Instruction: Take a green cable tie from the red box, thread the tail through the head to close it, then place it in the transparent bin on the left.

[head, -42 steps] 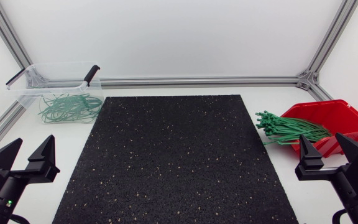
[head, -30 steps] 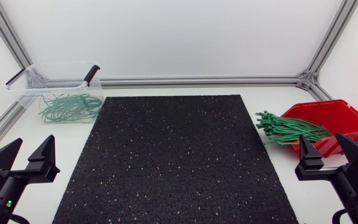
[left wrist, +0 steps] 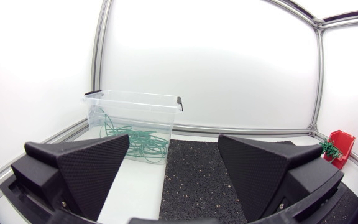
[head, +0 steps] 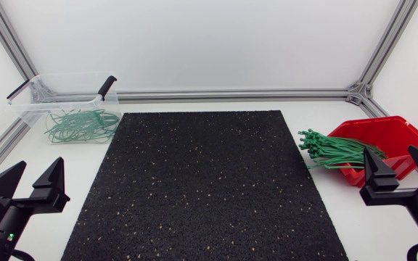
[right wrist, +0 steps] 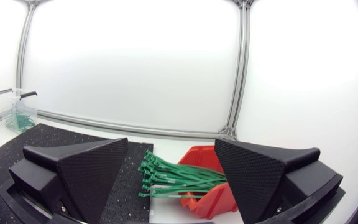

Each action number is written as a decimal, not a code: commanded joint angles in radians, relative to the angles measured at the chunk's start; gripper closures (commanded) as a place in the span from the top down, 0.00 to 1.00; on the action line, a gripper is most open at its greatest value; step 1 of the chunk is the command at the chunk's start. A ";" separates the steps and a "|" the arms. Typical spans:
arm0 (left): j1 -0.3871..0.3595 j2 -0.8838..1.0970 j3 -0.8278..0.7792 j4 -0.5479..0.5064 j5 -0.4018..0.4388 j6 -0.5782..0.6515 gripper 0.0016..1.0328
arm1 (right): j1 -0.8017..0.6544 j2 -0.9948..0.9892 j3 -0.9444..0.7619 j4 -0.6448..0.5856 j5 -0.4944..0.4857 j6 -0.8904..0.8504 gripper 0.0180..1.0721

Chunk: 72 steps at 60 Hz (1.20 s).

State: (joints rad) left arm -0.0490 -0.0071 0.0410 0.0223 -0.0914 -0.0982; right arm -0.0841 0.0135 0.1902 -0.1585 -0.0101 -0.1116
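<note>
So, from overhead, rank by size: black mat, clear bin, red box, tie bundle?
Largest: black mat
Next: clear bin and red box, about alike; right pincer hides part of the box
Smallest: tie bundle

Overhead, wrist-level; common red box (head: 405,134)

A black rubber mat (head: 202,185) flecked with small pale specks lies flat on the middle of the white table (head: 85,170), with bare strips of tabletop showing on both sides and behind it. An aluminium rail (head: 231,93) runs along the table's back edge and meets a corner bracket (head: 355,92) at the back right. An aluminium post (head: 387,43) rises at a slant from that bracket, and a second post (head: 6,36) rises at the back left.
</note>
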 commanded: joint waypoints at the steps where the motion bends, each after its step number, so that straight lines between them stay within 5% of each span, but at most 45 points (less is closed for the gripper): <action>1: -0.005 -0.007 -0.043 -0.005 -0.008 -0.018 0.96 | 0.004 0.048 0.115 -0.024 0.002 0.016 0.96; 26: 0.003 -0.007 -0.043 -0.007 -0.007 -0.018 0.96 | -0.019 0.536 0.483 -0.213 -0.051 -0.183 0.96; 50: -0.011 -0.005 -0.043 -0.007 -0.007 -0.017 0.96 | -0.158 1.028 0.792 -0.598 -0.129 -0.752 0.96; 72: -0.011 -0.004 -0.043 -0.009 -0.007 -0.017 0.96 | -0.183 1.244 0.847 -0.762 -0.148 -1.151 0.95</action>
State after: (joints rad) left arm -0.0536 -0.0071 0.0410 0.0223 -0.0914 -0.0982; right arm -0.2512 1.2240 1.0248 -0.8997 -0.1543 -1.1213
